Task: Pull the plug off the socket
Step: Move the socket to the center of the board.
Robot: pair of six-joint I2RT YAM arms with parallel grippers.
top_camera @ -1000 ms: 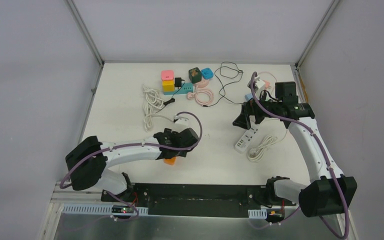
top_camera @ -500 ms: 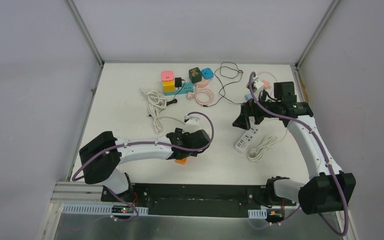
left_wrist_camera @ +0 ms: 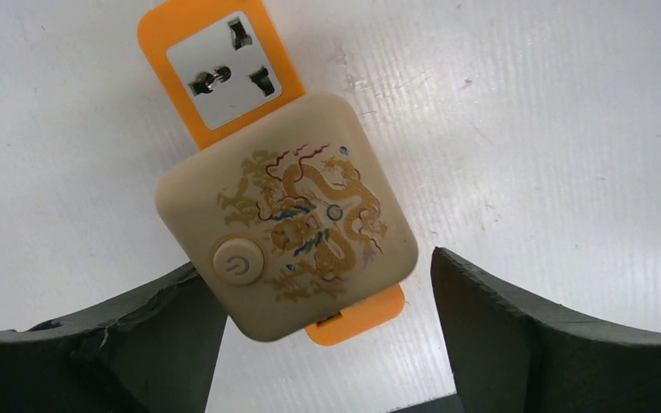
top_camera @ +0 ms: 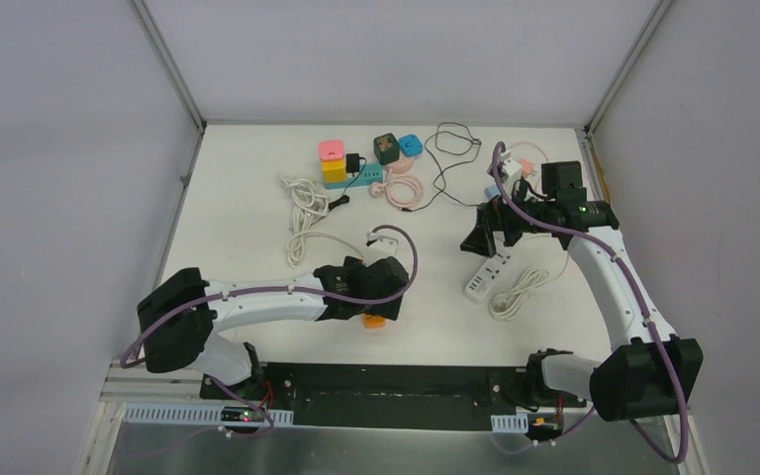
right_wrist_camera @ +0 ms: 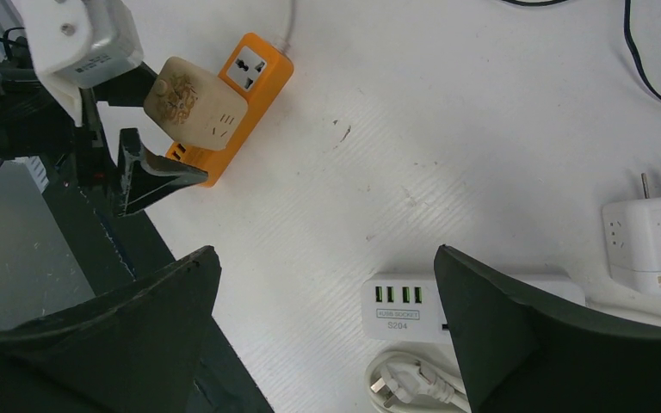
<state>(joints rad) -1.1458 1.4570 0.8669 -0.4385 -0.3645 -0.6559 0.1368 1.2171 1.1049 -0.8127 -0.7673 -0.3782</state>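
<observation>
A beige cube plug point(left_wrist_camera: 288, 211) with a dragon print and a power button sits in the orange socket strip point(left_wrist_camera: 157, 34), whose free outlet shows beyond it. My left gripper point(left_wrist_camera: 317, 267) is open and straddles the plug: the left finger lies close against its side, while the right finger point(left_wrist_camera: 516, 335) stands clear of it. From above, the left gripper point(top_camera: 374, 302) covers the plug and only an orange end of the strip point(top_camera: 374, 320) shows. My right gripper point(right_wrist_camera: 325, 254) hangs open and empty above the table, with the plug point(right_wrist_camera: 194, 99) far to its left.
A white USB power strip point(right_wrist_camera: 404, 305) with a coiled white cord point(top_camera: 517, 289) lies under the right gripper. A white adapter point(right_wrist_camera: 654, 241) sits further right. Coloured cube sockets point(top_camera: 332, 158), white cables point(top_camera: 302, 203), a pink coil point(top_camera: 403, 188) and a black cable point(top_camera: 450, 148) crowd the back.
The left arm slid right, carrying the orange strip and plug along the table. Its jaws have spread wider off the plug. The right arm stayed put.
</observation>
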